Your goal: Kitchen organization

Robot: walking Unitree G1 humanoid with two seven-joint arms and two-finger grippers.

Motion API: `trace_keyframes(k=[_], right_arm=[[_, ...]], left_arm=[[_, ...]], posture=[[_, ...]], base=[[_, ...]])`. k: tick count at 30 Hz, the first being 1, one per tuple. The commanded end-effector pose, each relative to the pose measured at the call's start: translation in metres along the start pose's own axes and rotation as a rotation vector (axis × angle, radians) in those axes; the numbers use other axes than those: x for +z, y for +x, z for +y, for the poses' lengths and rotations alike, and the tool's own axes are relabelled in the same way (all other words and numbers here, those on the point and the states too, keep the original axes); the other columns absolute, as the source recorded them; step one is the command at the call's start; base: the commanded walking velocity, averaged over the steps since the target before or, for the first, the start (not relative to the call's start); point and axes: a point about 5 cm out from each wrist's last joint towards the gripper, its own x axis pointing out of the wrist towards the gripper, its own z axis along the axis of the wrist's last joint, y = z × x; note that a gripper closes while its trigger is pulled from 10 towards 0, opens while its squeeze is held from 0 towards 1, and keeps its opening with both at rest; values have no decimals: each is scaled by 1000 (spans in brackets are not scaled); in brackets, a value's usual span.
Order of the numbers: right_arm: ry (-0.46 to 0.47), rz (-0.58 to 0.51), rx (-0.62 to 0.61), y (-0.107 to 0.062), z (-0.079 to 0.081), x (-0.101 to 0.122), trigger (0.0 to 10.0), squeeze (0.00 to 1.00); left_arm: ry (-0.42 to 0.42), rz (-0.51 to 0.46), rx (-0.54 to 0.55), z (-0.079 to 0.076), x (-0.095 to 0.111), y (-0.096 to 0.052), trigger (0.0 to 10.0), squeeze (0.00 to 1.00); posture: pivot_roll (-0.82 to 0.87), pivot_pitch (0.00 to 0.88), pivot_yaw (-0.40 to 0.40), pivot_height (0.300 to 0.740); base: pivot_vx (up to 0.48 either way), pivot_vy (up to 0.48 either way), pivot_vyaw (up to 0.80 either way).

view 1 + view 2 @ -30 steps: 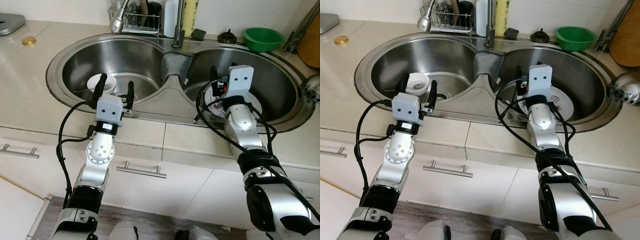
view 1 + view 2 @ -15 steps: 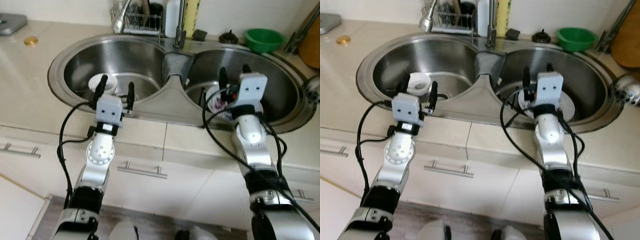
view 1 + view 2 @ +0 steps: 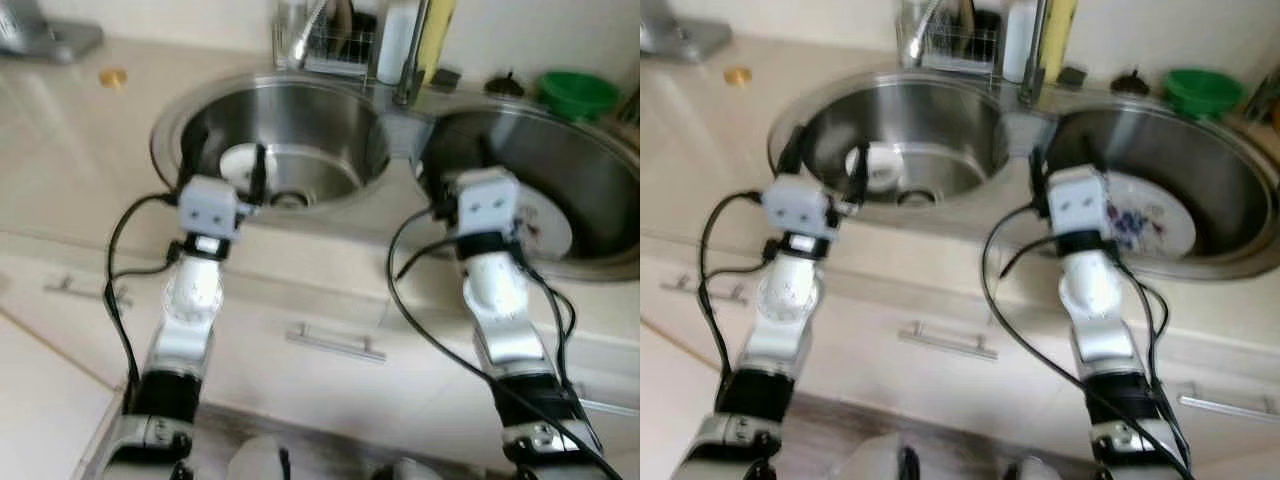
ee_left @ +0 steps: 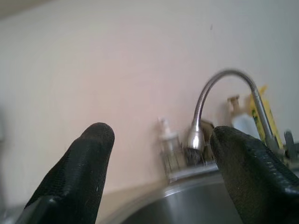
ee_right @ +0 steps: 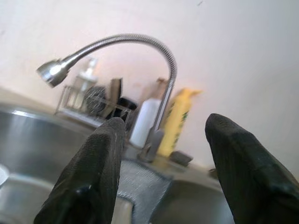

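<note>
Both arms hover at the sink's front rim, left gripper spread and holding nothing, poised over the white bowl at its 12 o'clock, right gripper likewise parted and bare, the patterned plate at its 2 o'clock, presumably awaiting pickup

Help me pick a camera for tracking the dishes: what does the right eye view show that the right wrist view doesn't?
Right eye view, not the wrist: the patterned plate in the right basin, the white bowl in the left basin and the green bowl behind the sink. Right wrist view, not the eye: the faucet arching whole between the open right gripper. Both: the yellow bottle and the dish rack.
</note>
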Motion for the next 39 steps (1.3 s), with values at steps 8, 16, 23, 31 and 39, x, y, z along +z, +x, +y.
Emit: trace_keyframes(k=[8, 16, 23, 31, 39], right_arm=[[-208, -156, -62, 0, -16, 28, 10000, 0], [-189, -154, -75, -2, -18, 33, 10000, 0], [-160, -129, -59, -7, -9, 31, 10000, 0], [-120, -93, -92, -12, -13, 29, 10000, 0], [-107, -91, -101, -16, -11, 30, 10000, 0]], left_arm=[[-22, 20, -38, -8, 0, -3, 10000, 0], [-26, 19, -47, -10, 0, -2, 10000, 0], [-7, 12, -58, -12, 0, -3, 10000, 0], [9, 26, -71, -14, -2, -2, 10000, 0], [16, 24, -81, -16, -2, -3, 10000, 0]], posture=[[100, 0, -38, 740], [94, 0, -37, 740], [95, 0, -41, 740], [89, 0, -41, 740], [86, 0, -41, 740]], base=[[0, 480, 0], [0, 480, 0], [0, 109, 0], [0, 0, -200], [0, 0, -300]])
